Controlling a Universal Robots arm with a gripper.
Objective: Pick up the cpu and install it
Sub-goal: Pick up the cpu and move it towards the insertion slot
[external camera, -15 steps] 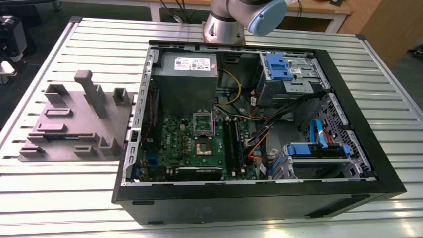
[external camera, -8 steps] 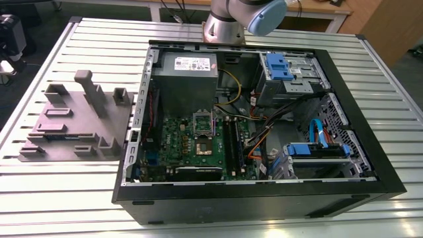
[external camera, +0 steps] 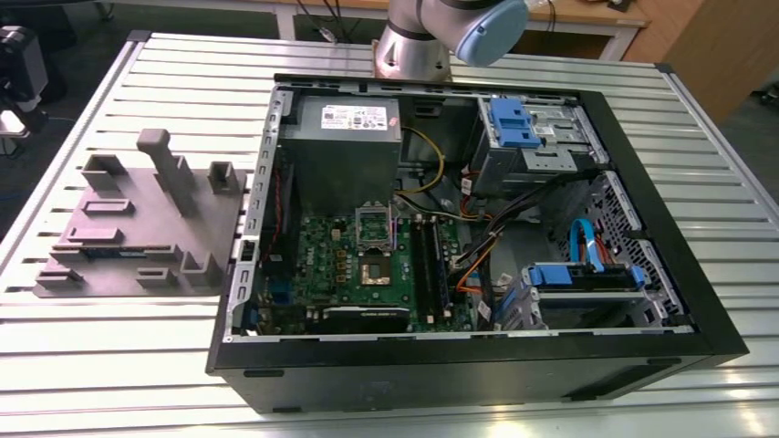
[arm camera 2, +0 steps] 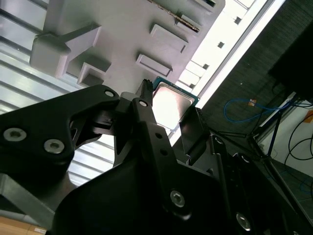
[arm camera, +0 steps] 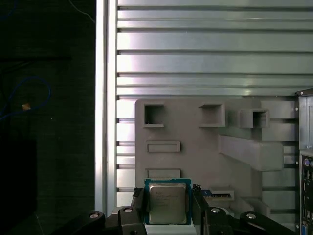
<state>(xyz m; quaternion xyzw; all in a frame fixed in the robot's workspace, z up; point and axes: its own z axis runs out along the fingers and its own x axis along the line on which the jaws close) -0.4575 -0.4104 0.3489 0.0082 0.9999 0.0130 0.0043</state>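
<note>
claw (arm camera: 167, 209) of black metal pinches the cpu (arm camera: 167, 202), a small flat square chip with a shiny silver top and a thin rim. in the first wrist view one finger (arm camera: 138, 204) presses on each opposite edge, and the chip is held clear of the grey moulded fixture plate (arm camera: 195, 147) with square pockets beneath it. in the exterior view that plate lies at the exterior view's left on the slatted aluminium table (external camera: 122, 374). just beside it, to the right, stands an open black computer case (external camera: 487, 370). inside it lies a green motherboard (external camera: 327, 248) with a dark, metal-framed socket (external camera: 374, 268) near the board's middle.
</note>
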